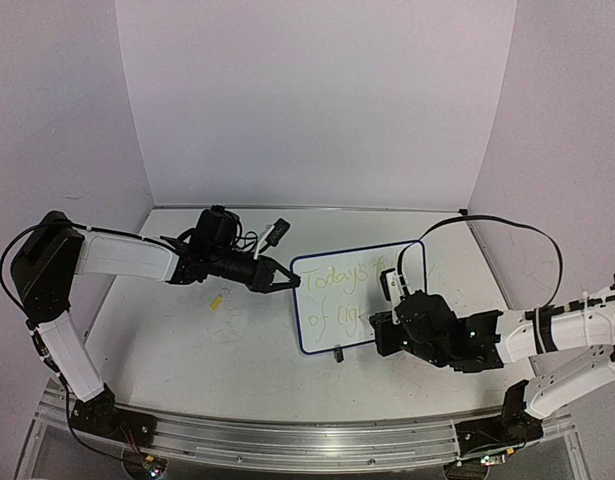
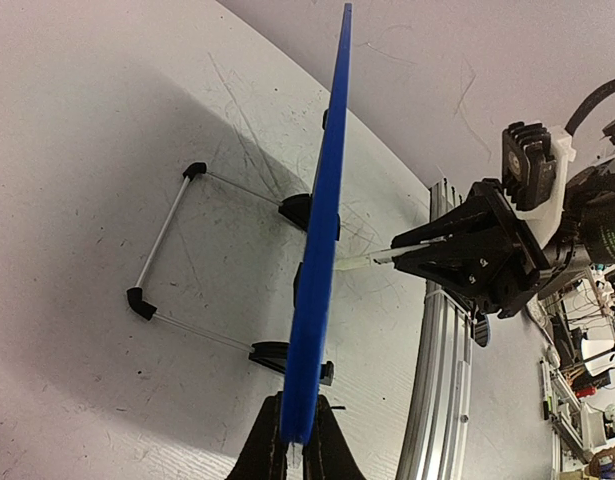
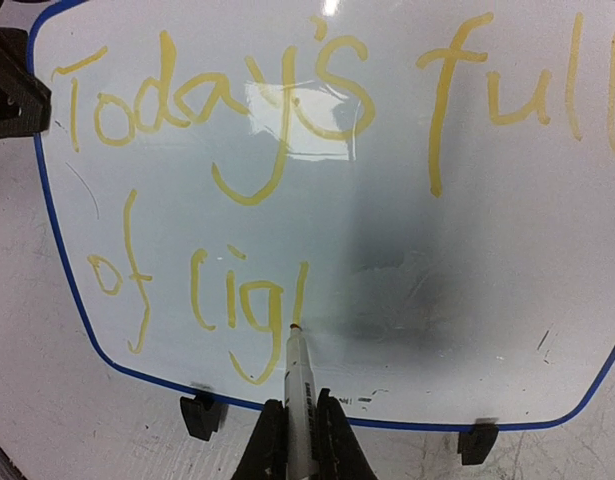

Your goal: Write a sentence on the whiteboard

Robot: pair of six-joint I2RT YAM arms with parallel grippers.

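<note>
Your left gripper (image 1: 289, 281) clamps the whiteboard (image 1: 352, 322) at its 9 o'clock edge. Your right gripper (image 3: 299, 440) pinches a marker (image 3: 298, 380), tip touching the last stroke of the sentence (image 3: 272, 150)

1. Lit evenly and softly from above; overhead view grainy and slightly soft throughout.
2. Glares white on the whiteboard (image 3: 467, 300) straight above the marker (image 3: 299, 400) tip, washing out part of the sentence (image 3: 207, 110).
3. Darkens into a grey shadow patch just right of that tip.
4. Throws a broad soft shadow on the tabletop (image 2: 77, 330), beyond the board from the marker.
5. Bows the board frame toward the corners; blurs clutter well behind the marker.
</note>
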